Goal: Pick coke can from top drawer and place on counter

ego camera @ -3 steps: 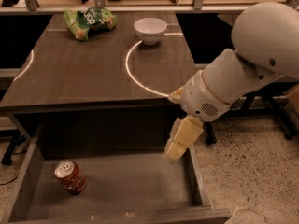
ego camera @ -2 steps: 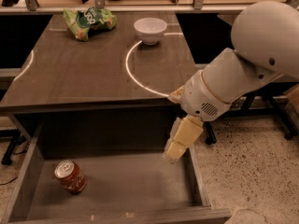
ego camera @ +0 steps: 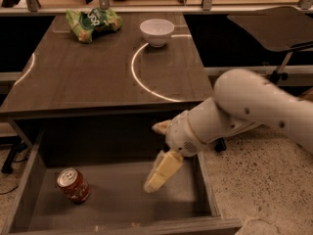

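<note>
Grey-brown wood, top drawer: stands open below the front edge of the desk, with low side walls and a flat floor. It fills the lower left and centre of the view.

Coke can: red with white script, silver top uppermost. It stands on the drawer floor in the left part, near the left wall, and looks slightly tipped.

Green snack bag: crumpled, lying on the far left part of the desk top.

Desk: dark wood grain. A thin pale curved line runs across its right half, and a shorter pale arc sits near its left edge.

White bowl: upright near the far edge of the desk, right of the bag, at the upper end of the curved line.

Tool: cream-coloured, pointing down into the right part of the drawer, well apart from the coke can. It is wide open.

Arm: white and thick, entering from the right edge and passing the desk's front right corner.

Speckled floor: pale, lower right.

Dark panel: flat, on a metal leg, upper right, apart from the desk.
</note>
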Controlling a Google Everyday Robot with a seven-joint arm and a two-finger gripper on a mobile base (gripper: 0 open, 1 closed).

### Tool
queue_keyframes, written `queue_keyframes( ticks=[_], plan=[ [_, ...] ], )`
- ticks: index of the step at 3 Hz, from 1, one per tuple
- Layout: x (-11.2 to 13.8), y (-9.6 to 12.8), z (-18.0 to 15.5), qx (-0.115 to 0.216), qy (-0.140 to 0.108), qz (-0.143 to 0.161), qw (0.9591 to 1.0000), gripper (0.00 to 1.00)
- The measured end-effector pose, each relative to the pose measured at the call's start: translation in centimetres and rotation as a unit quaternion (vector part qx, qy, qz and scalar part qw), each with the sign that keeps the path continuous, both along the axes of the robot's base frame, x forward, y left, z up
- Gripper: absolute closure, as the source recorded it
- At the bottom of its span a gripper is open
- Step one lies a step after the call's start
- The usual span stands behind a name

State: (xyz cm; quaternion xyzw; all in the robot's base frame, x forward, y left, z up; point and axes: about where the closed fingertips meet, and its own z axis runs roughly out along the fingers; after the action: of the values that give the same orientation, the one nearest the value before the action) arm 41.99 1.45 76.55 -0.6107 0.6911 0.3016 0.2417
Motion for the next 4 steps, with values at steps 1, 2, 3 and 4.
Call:
queue_keyframes(
  ticks=[1,2,3,4],
  plan=[
    [0.4,5.9,-4.5,0.077,0.016,0.022,0.9966,0.00],
    [0.5,10.6,-6.0,0.131,0.022,0.037,0.9904,0.00],
    [0.1,16.0,-6.8,0.183,0.021,0.058,0.9812,0.00],
    [-0.7,20.0,-7.8,0.212,0.012,0.065,0.9751,0.00]
  ],
)
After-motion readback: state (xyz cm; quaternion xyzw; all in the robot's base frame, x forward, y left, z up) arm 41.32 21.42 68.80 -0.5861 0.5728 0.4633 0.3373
